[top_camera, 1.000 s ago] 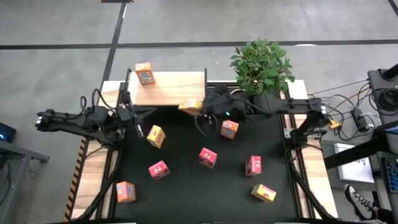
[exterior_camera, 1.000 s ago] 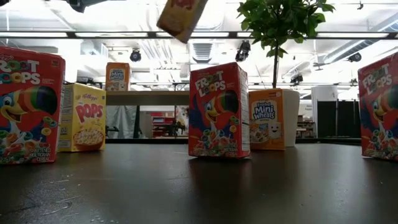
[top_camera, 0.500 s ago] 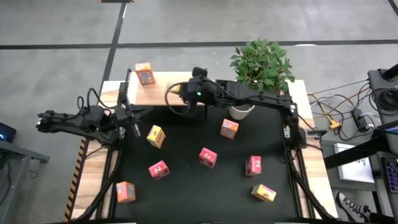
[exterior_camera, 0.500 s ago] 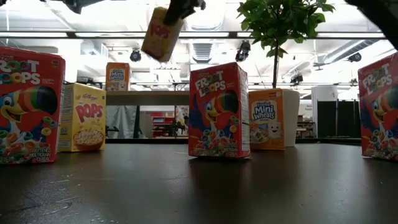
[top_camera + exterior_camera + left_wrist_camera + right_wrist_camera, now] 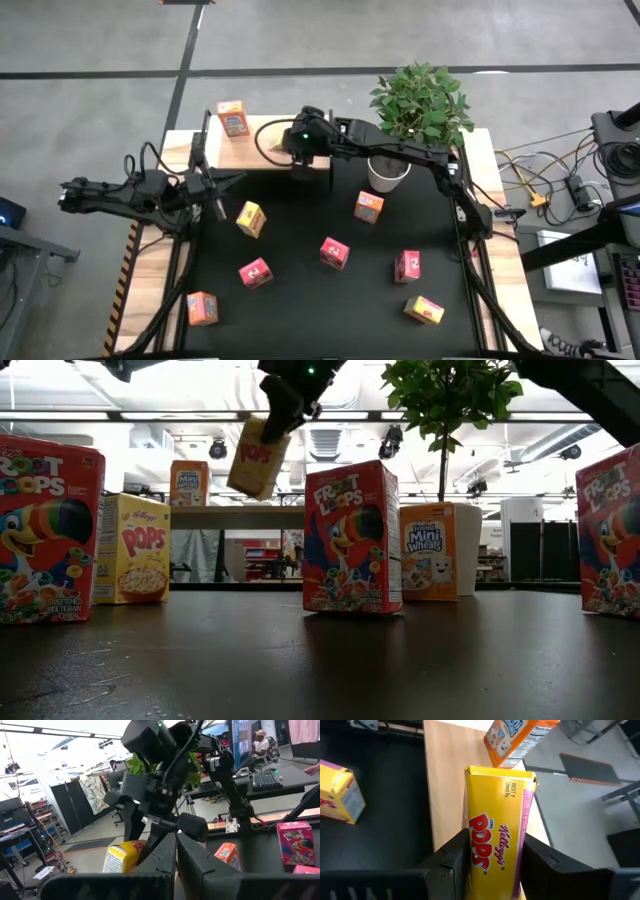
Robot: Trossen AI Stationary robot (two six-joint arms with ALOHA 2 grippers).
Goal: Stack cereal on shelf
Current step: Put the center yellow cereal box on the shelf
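My right gripper (image 5: 303, 150) is shut on a yellow cereal box (image 5: 258, 457) and hangs above the shelf (image 5: 270, 142), a light wooden board at the table's far side. In the high view the gripper hides that box. One orange box (image 5: 232, 118) stands on the shelf's left end. Other cereal boxes stand on the black mat: yellow (image 5: 250, 218), orange (image 5: 369, 207), red (image 5: 334, 253) and several more. My left gripper (image 5: 220, 186) waits shut at the table's left, its fingers (image 5: 170, 855) pressed together. My right gripper (image 5: 495, 850) pinches the yellow box between its two fingers (image 5: 452, 860), on the broad faces near one end (image 5: 476, 845). The narrow top end faces the wrist camera. The fingers come slanting from above; the box hangs tilted below them (image 5: 262, 435), lifted clear above the shelf board (image 5: 450, 780).
A potted plant (image 5: 418, 105) in a white pot stands at the far right, close under my right arm. The black mat (image 5: 300, 300) has open patches between the scattered boxes. In the low view a red box (image 5: 352, 538) and a yellow one (image 5: 132, 548) stand near the camera.
My right gripper has carried the yellow box from above the mat's far edge toward the table's far left, over the shelf, and lowered it. The box stays tilted in the hold. My left arm has kept still.
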